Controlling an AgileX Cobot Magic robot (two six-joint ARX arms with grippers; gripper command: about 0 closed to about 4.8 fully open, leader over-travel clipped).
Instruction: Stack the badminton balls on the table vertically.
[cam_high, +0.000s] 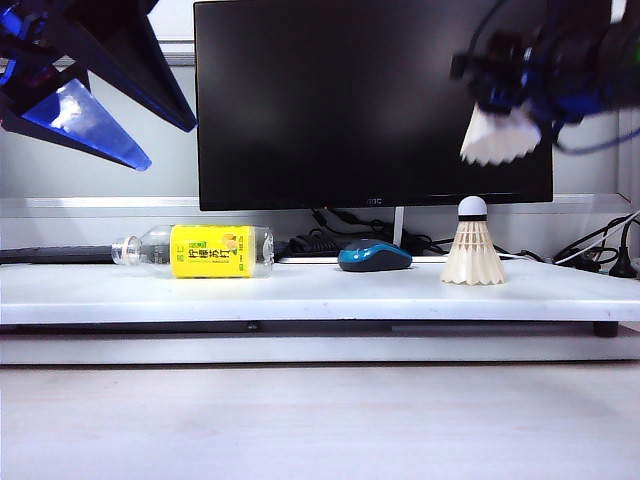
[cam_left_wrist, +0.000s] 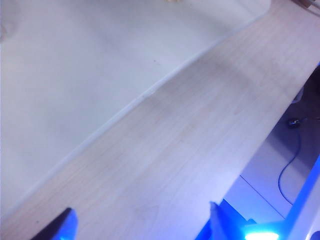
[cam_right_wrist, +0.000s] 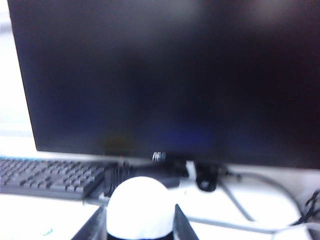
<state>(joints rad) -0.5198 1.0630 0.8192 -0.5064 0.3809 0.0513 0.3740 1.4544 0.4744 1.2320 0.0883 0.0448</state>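
One badminton ball (cam_high: 472, 247) stands upright on the white table (cam_high: 300, 296) at the right, with its cork tip up and its feather skirt down. My right gripper (cam_high: 508, 100) hangs blurred above it, a little to the right, shut on the second badminton ball (cam_high: 500, 138), whose white skirt points down. In the right wrist view that ball's rounded cork (cam_right_wrist: 139, 207) sits between the two dark fingers of the right gripper (cam_right_wrist: 140, 220). My left gripper (cam_high: 168, 145) is high at the far left, open and empty. The left gripper (cam_left_wrist: 142, 226) looks down on the table (cam_left_wrist: 75, 65) edge.
A clear bottle with a yellow label (cam_high: 200, 250) lies on its side at the table's left. A blue-and-black mouse (cam_high: 375, 256) sits in the middle. Behind stand a black monitor (cam_high: 370, 100), a keyboard (cam_right_wrist: 50, 177) and cables (cam_high: 600, 255). Pale wood-grain surface (cam_left_wrist: 200, 150) lies in front.
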